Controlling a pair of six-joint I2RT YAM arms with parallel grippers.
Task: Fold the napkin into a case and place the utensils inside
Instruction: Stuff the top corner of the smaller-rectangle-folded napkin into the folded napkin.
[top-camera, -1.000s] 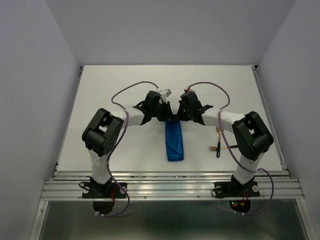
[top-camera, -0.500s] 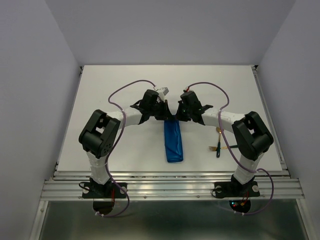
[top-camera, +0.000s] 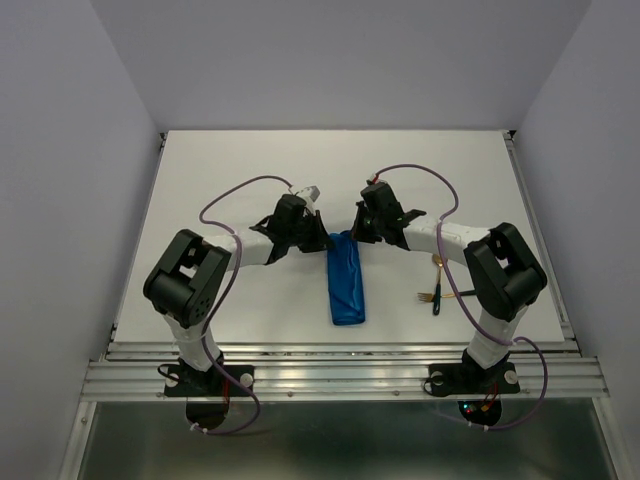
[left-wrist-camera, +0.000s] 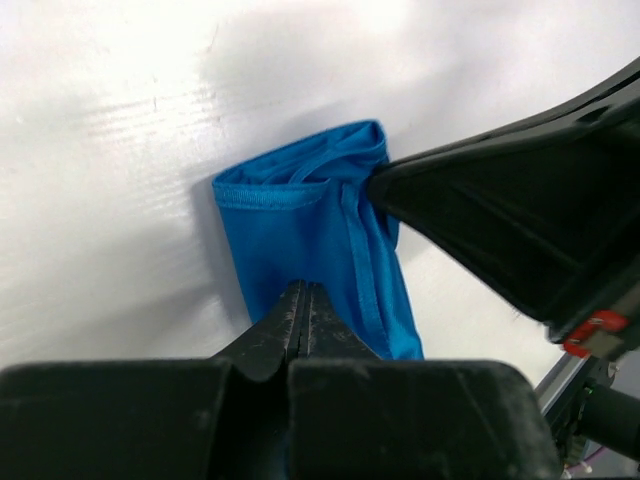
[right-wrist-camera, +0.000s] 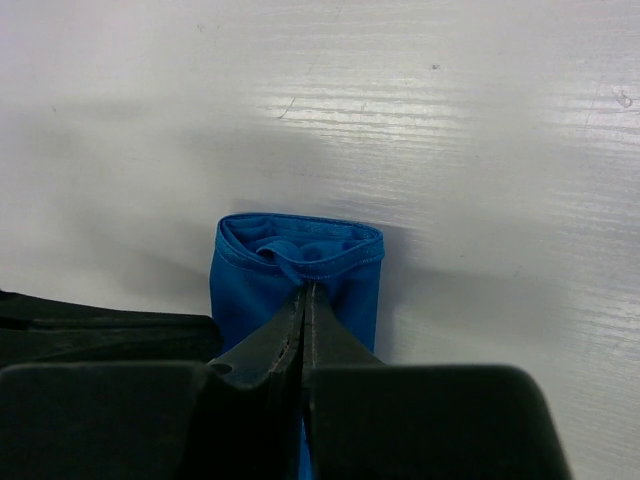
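Left gripper (left-wrist-camera: 303, 288), jaws together, tips on blue case (left-wrist-camera: 285, 230), right gripper (right-wrist-camera: 305, 292), jaws together, tips touching case's end, utensils (top-camera: 436, 295) well behind right jaws

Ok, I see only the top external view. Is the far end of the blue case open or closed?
Observer: Open. The right wrist view shows the case with a rounded mouth and hemmed layers inside.
Operator: And the jaws on the right, open or shut?
Observer: The right gripper is shut, its tip right at that mouth.
Operator: And on the left?
Observer: The left gripper is shut too, tip over the case; whether it touches, I cannot tell.
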